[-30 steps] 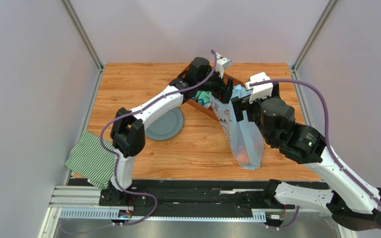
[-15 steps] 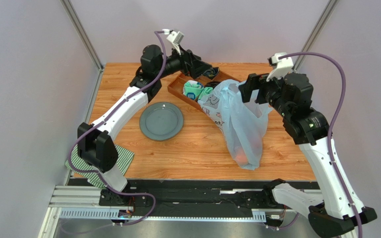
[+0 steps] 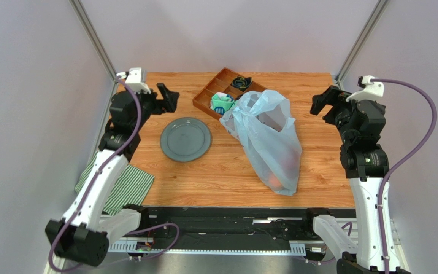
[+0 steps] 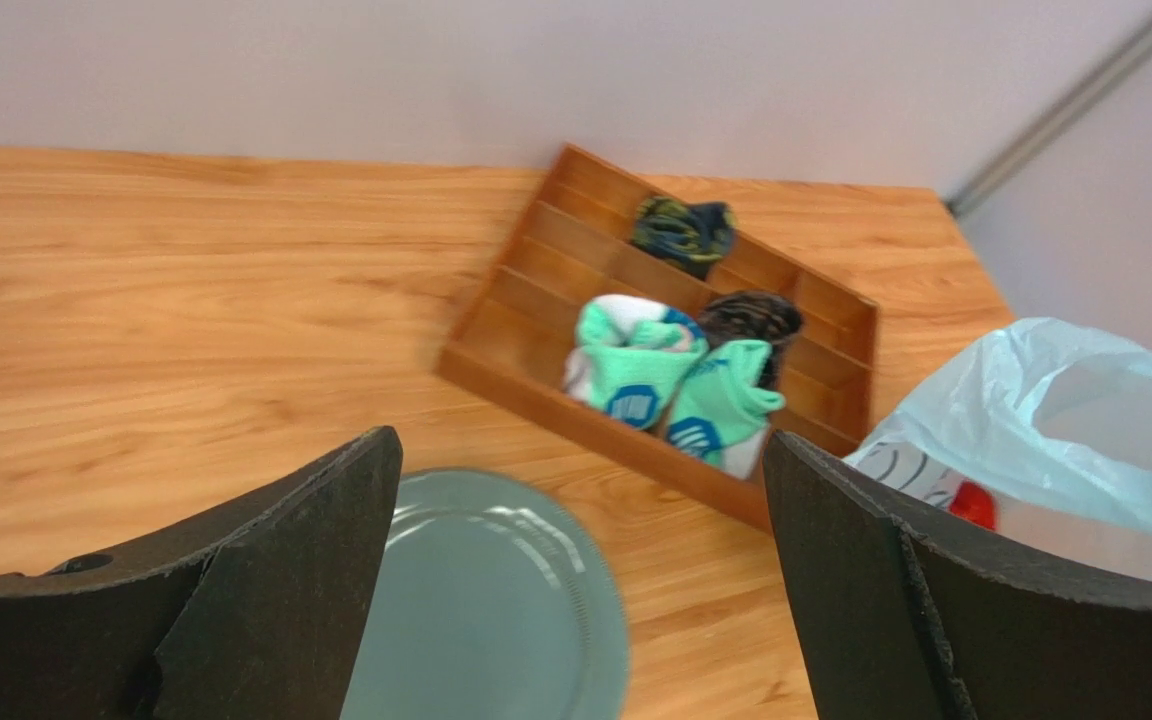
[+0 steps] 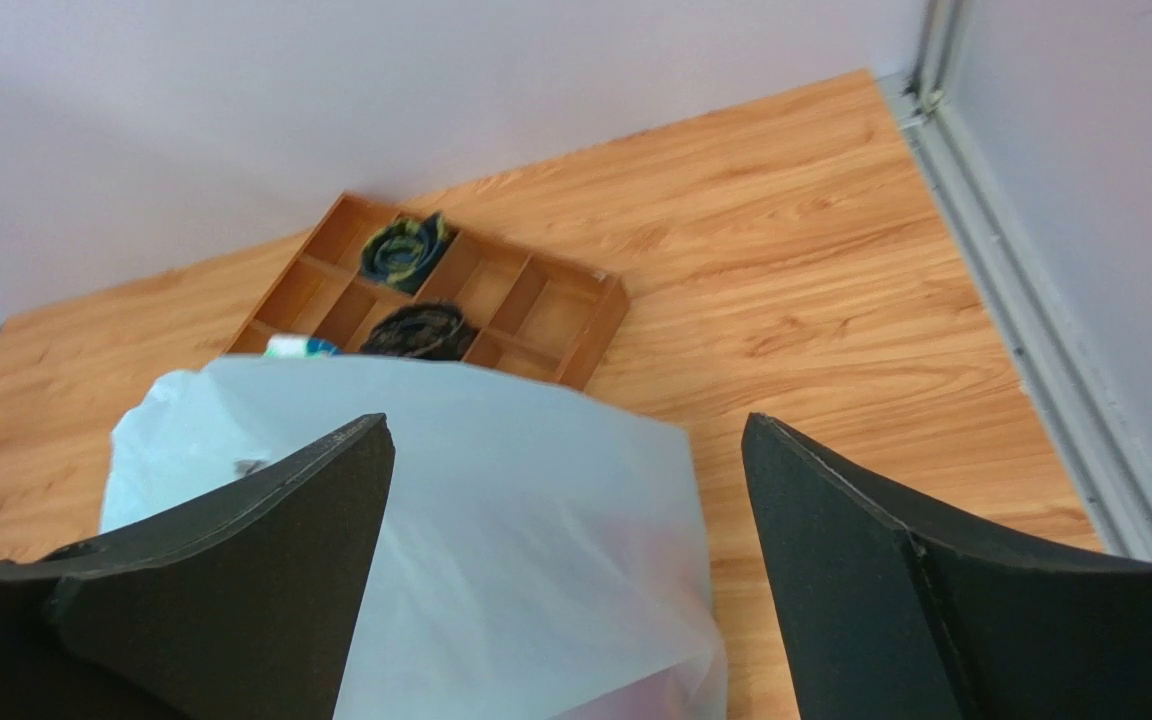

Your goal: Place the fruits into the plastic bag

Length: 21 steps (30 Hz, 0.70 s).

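The light-blue plastic bag [image 3: 267, 137] lies slumped on the table's middle, its mouth toward the wooden tray. Fruits show dimly through it: a red-orange one [image 3: 273, 181] at its near end and a reddish one [image 3: 268, 122] higher up. In the left wrist view the bag [image 4: 1063, 435] is at the right with a red fruit [image 4: 970, 507] showing at its edge. In the right wrist view the bag [image 5: 507, 525] lies below the fingers. My left gripper [image 3: 167, 98] [image 4: 579, 450] is open and empty, raised over the far left. My right gripper [image 3: 325, 101] [image 5: 567, 428] is open and empty, raised at the far right.
A round grey plate [image 3: 186, 139] [image 4: 492, 600] lies left of the bag. A wooden compartment tray [image 3: 218, 91] [image 4: 537, 323] [image 5: 537, 308] with teal and dark cloth items stands at the back. A green-striped cloth [image 3: 121, 185] hangs over the near left edge.
Both arms have let go of the bag and pulled back to their own sides. The bag has slumped down and spread on the table.
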Each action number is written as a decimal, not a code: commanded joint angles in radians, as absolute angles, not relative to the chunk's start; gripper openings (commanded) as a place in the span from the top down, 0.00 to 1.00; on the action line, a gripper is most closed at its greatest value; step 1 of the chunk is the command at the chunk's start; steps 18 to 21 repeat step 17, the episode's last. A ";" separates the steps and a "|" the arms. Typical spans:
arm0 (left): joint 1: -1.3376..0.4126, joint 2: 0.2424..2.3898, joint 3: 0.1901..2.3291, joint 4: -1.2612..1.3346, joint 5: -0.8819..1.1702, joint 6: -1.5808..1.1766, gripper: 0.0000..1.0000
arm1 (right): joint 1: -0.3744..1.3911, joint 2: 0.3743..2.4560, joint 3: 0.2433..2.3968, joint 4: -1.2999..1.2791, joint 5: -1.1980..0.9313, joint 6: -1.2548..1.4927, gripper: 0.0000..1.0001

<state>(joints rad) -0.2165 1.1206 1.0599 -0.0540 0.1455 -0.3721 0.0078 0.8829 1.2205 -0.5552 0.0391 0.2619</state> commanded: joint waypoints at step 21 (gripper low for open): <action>-0.216 0.787 0.999 -0.405 -0.161 -0.299 0.01 | -0.023 0.824 1.065 -0.382 0.109 0.296 0.09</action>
